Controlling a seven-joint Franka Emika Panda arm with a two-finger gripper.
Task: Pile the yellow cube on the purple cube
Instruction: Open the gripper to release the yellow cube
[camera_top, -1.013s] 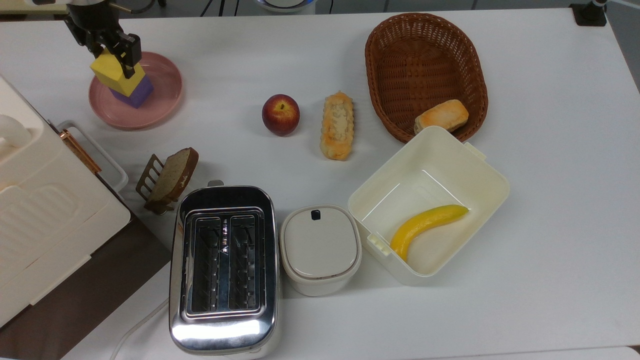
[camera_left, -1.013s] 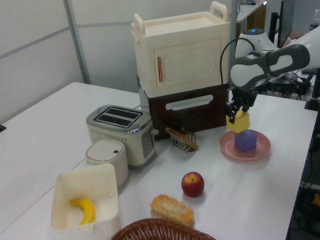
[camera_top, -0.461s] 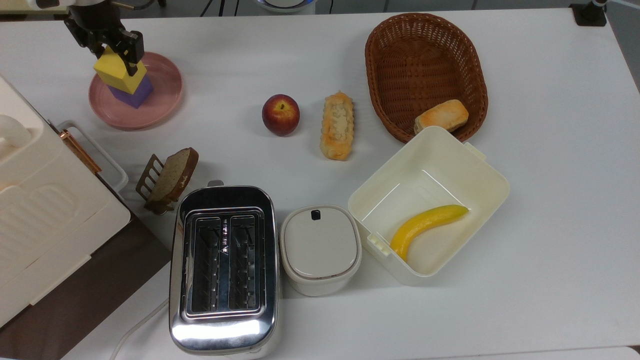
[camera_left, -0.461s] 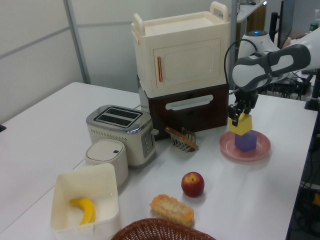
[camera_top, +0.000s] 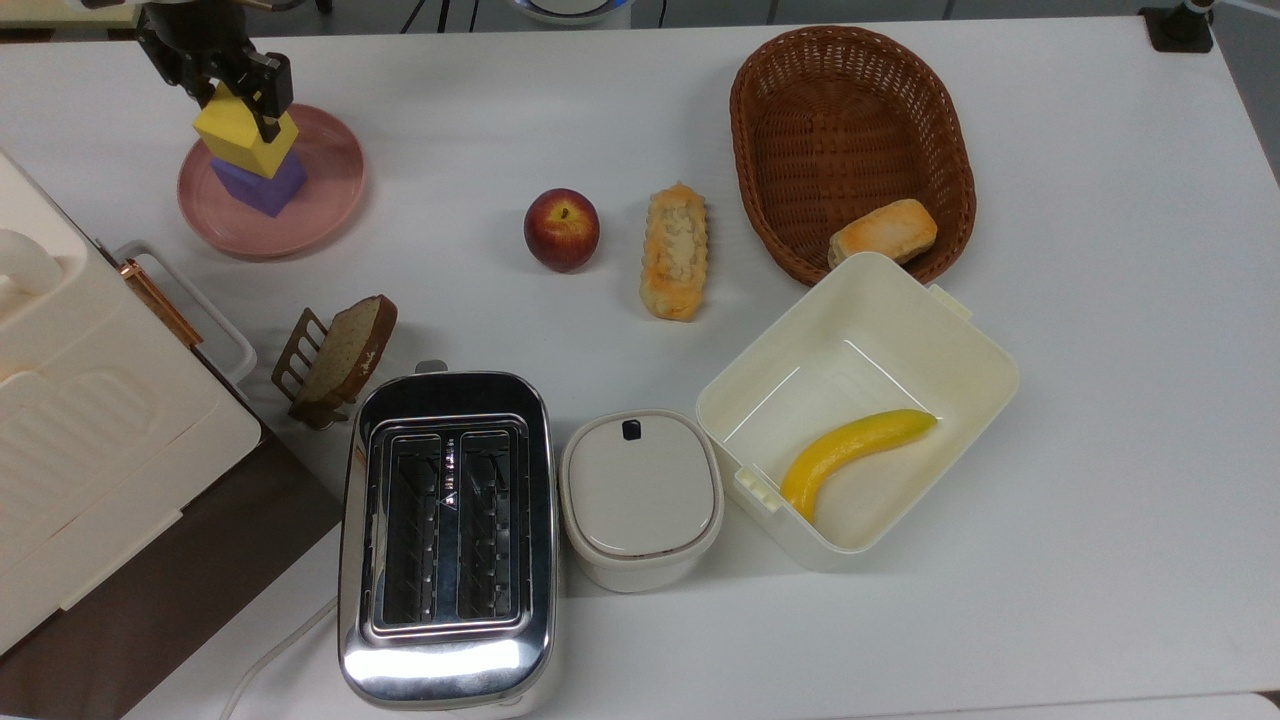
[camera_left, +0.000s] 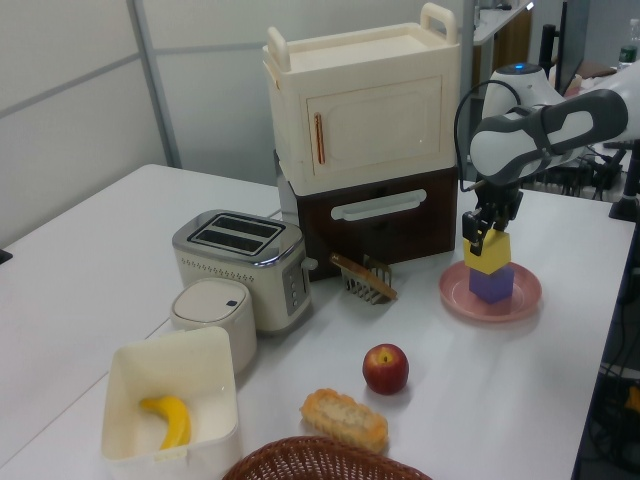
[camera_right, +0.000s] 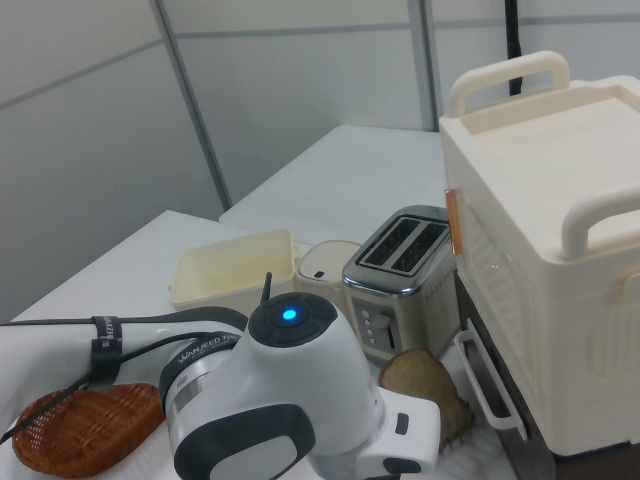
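On the white counter I see a pink plate carrying the purple cube; my claw pinches the yellow cube, which is just above the purple one.

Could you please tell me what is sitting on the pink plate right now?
The purple cube sits on the pink plate, with the yellow cube just above it, held by the gripper. The yellow cube hides most of the purple cube's top.
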